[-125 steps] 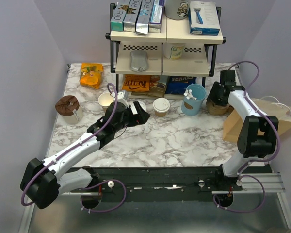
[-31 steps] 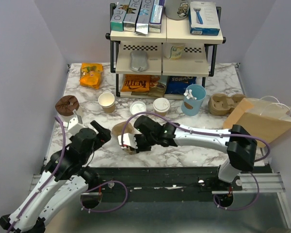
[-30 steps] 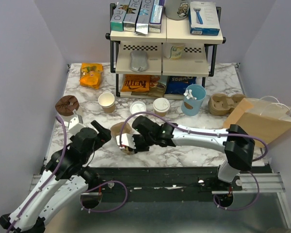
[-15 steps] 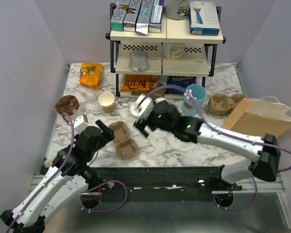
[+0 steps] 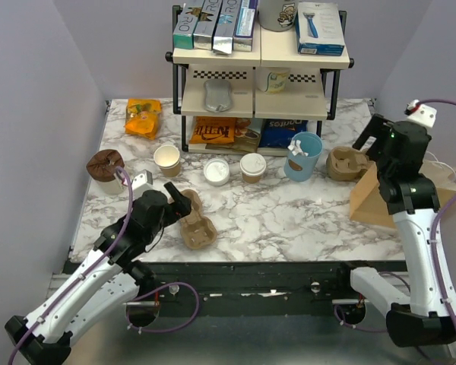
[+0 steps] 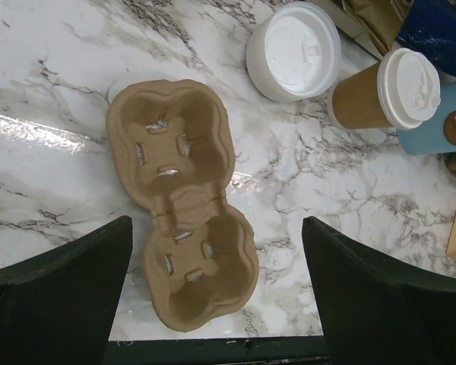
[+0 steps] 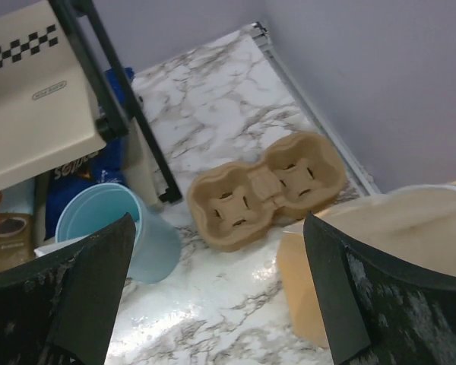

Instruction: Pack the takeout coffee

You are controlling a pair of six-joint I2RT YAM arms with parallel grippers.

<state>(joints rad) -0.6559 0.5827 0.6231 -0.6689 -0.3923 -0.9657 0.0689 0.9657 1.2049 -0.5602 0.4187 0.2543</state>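
The takeout coffee [image 5: 252, 166], a small brown paper cup with a white lid, stands upright on the marble bench [image 5: 289, 217] just in front of the bottom shelf of the rack [image 5: 258, 84]. It sits between a round white lid [image 5: 216, 171] on its left and a taller blue cup [image 5: 302, 156] on its right, near both but touching neither. Neither hand is on it. The left hand [image 5: 181, 199] is open and holds nothing. It hangs over the near left part of the bench, and its wrist view looks down between its two spread fingers [image 6: 61, 285] on a cardboard cup carrier [image 5: 195, 224] that lies flat on the marble with its pockets empty. The coffee shows in the upper right of that view, well beyond the carrier. The right hand [image 5: 371, 135] is also open and empty, raised at the far right of the bench. Below it are a second cup carrier [image 5: 347, 163], flat beside the blue cup, and a brown paper bag [image 5: 410, 194] standing upright at the right edge. The coffee is well apart from the bag. An open paper cup [image 5: 167, 159] without a lid stands to the left of the white lid.
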